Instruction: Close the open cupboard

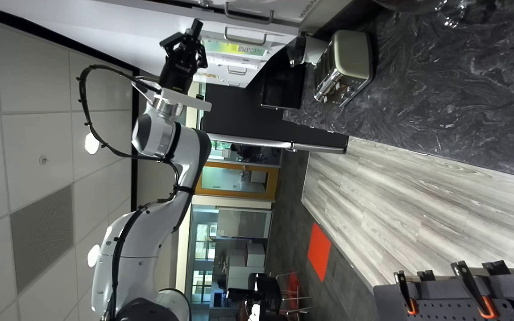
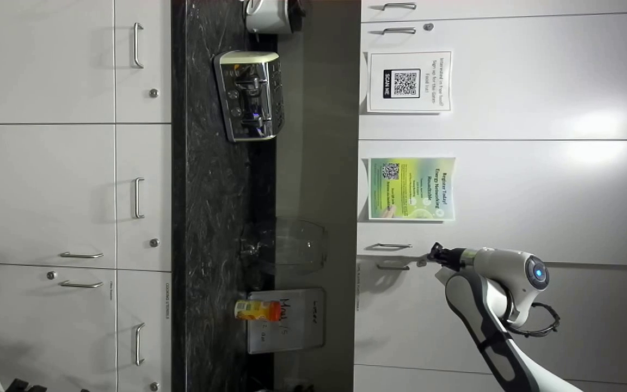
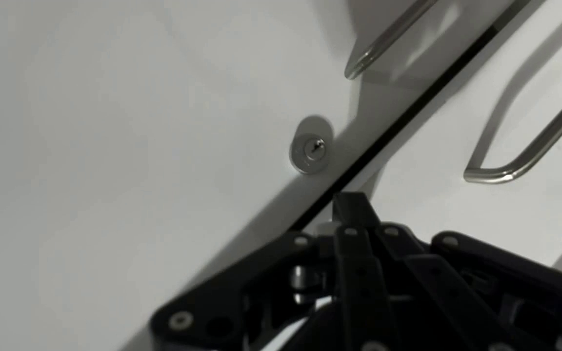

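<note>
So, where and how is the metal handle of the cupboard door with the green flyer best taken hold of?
Grip the metal handle at mid-bar, probably best coming straight at the front of the cupboard door, with the gripper closing across the bar. The bar is slim, runs along the door's long edge and stands off the surface, leaving a gap behind.

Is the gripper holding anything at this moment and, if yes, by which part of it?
Nothing is held: in the wrist view the gripper is shut, with no object visible in its grasp.
</note>
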Robot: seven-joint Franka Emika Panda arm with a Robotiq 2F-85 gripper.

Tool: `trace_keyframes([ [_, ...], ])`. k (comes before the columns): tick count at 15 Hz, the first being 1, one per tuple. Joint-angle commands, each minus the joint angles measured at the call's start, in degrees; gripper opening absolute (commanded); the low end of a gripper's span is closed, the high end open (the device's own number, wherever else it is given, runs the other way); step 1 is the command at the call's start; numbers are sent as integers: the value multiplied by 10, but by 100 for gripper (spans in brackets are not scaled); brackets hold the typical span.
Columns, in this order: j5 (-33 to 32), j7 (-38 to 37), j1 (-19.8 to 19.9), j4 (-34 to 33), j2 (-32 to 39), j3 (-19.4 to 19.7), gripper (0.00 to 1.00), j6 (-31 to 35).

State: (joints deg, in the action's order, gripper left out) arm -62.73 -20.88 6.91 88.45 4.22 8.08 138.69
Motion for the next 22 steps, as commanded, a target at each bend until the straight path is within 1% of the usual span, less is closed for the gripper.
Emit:
trace_keyframes([
  [1,8,-22,8,-26,19,8,0,-8],
  [5,6,-33,6,-13,12,7,0,1],
  [9,5,-59,-9,35,-35,-9,0,6],
  [10,21,-55,-16,55,-56,-17,0,-8],
  [11,44,-48,-21,72,-75,-24,0,-19],
  [14,160,-5,-37,129,-138,-47,0,-70],
  [17,252,23,-48,174,-195,-66,0,-120],
  [20,323,41,-50,206,-242,-81,0,-160],
  [22,357,52,-46,219,-262,-88,0,-176],
])
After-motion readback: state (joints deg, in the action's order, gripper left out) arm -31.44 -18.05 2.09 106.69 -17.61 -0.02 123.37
